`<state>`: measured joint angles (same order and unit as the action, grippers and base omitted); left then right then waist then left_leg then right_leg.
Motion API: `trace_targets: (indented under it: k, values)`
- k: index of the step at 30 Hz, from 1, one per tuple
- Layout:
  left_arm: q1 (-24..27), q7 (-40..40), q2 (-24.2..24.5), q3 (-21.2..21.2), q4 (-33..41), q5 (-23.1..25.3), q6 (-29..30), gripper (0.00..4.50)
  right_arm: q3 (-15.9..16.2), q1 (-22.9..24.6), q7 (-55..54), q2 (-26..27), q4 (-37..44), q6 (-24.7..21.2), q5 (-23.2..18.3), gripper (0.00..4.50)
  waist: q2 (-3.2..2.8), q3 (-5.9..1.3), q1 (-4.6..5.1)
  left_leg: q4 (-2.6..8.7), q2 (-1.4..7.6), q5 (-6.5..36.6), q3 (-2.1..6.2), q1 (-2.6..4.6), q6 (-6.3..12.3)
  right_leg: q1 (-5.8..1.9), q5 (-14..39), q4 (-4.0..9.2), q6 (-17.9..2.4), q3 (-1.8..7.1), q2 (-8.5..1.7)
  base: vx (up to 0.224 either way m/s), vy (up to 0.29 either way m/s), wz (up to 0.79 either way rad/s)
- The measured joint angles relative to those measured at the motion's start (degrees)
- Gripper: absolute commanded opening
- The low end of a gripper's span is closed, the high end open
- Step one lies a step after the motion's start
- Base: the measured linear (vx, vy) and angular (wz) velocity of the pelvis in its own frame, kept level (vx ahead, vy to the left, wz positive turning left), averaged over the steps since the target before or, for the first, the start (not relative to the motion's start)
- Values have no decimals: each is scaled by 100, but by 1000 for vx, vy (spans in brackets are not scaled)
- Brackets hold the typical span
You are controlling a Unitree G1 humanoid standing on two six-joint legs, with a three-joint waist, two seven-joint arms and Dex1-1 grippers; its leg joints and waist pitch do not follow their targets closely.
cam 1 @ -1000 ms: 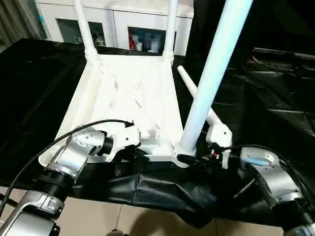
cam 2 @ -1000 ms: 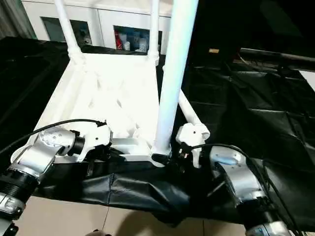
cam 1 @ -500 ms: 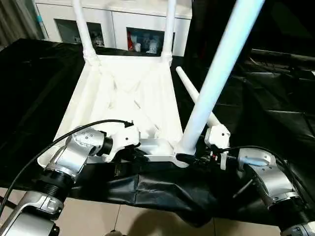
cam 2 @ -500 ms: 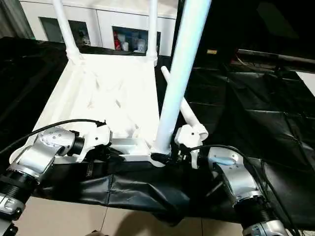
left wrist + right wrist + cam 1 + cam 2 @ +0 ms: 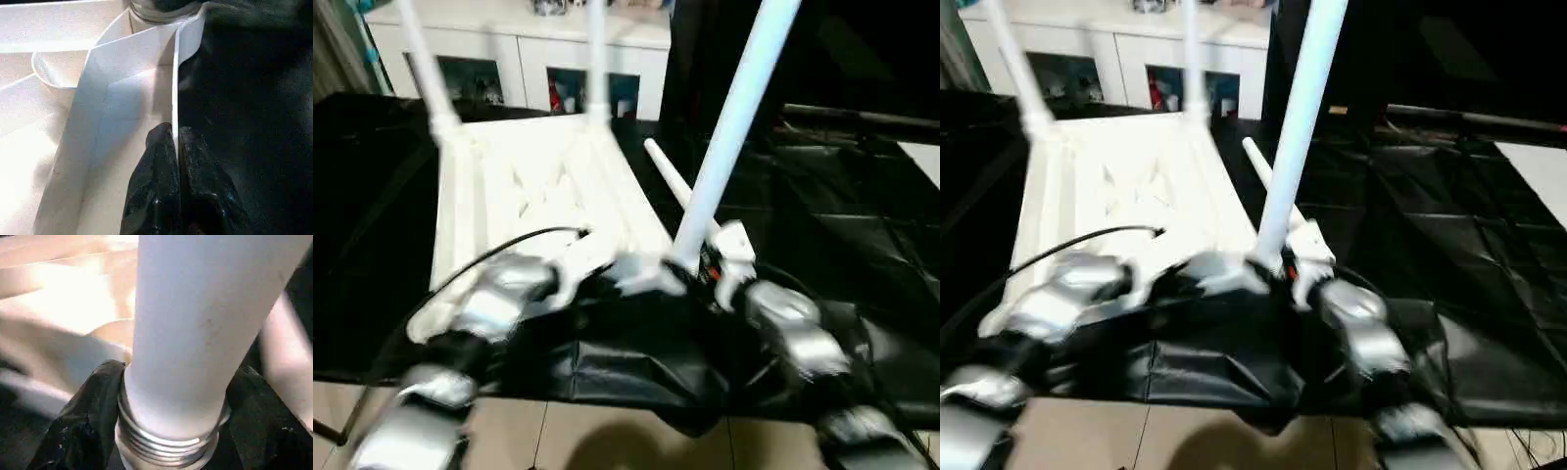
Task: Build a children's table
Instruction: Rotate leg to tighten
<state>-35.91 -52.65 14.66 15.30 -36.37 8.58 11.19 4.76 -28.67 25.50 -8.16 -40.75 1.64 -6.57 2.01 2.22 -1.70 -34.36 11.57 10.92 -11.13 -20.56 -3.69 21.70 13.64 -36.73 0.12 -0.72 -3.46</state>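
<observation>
Tabletop (image 5: pixel 538 196) lies underside up on the black-draped worktop (image 5: pixel 862 245), presumably so its sockets face upward. Left gripper (image 5: pixel 175 147) fingers pinch its rim, apparently steadying it. Right gripper (image 5: pixel 171 401) fingers clamp the near-corner leg (image 5: pixel 729 127) at its threaded base; a spare leg (image 5: pixel 671 176) lies alongside.

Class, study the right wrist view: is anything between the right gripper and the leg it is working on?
Nothing visible. The right gripper has a black finger on each side of the leg, just above its threaded end, with nothing between. The left gripper pinches the table top's rim.
</observation>
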Motion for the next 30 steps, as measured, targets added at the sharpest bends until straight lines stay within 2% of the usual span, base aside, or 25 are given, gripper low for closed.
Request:
trace_targets:
  k: [4, 12, 14, 17, 18, 20, 24, 30]
  values:
    - [-119, 500, -280, 1, -98, 88, 279, 0, -99, -337, -786, 275, -481, 20, 113, 266, 6, -5, -3, 0, -1, 0, 0, 2, 0, 5, 0, 14, 0, -1, -3, 0, 0, 0]
    - [-20, 409, -117, 21, 107, 74, 346, 0, -144, -428, -651, 346, -725, 259, 193, 266, 61, -42, 13, 15, -1, 1, 0, 9, -1, 15, -7, 15, 3, -1, -3, 0, 0, 0]
    - [19, 391, -81, 21, 182, 70, 345, 0, -215, -447, -507, 353, -789, 333, 150, 322, 63, -41, 15, 20, -1, 1, 0, 10, -1, 21, -7, 14, 3, -2, -2, 0, 0, 0]
    - [98, 284, 49, 17, 308, 7, 336, 0, -290, -447, -1, 316, -793, 347, -74, 345, 67, -39, 32, 40, -1, 1, 1, 13, -2, 27, -8, 14, 3, -4, -1, 0, 0, 0]
    - [169, 234, 117, 12, 429, -4, 340, 0, -252, -446, 190, 268, -760, 344, -79, 345, 68, -38, 38, 48, -1, 1, 2, 8, -3, 27, -8, 14, 3, -6, 0, 0, 0, 0]
    - [217, 140, 223, 10, 536, -47, 353, 0, -184, -431, 434, 189, -689, 319, -75, 374, 76, -34, 43, 59, 2, 1, 4, 11, -3, 30, -8, 13, 3, -10, 3, 0, 0, 0]
    - [535, -323, 651, -4, 1075, -190, 309, 0, 152, -170, 1220, -180, -160, 167, -29, 374, 93, -27, 27, 82, 12, 1, 5, 6, -4, 37, -21, 17, -18, -18, 13, 0, 0, 0]
    - [915, -1102, 1133, -121, 1466, -470, -281, 0, 406, 344, 2502, -682, 697, 16, -242, 374, 92, -28, -28, 106, 13, 7, -15, -11, 10, 61, -4, 68, -12, -17, 14, 54, 3, 0]
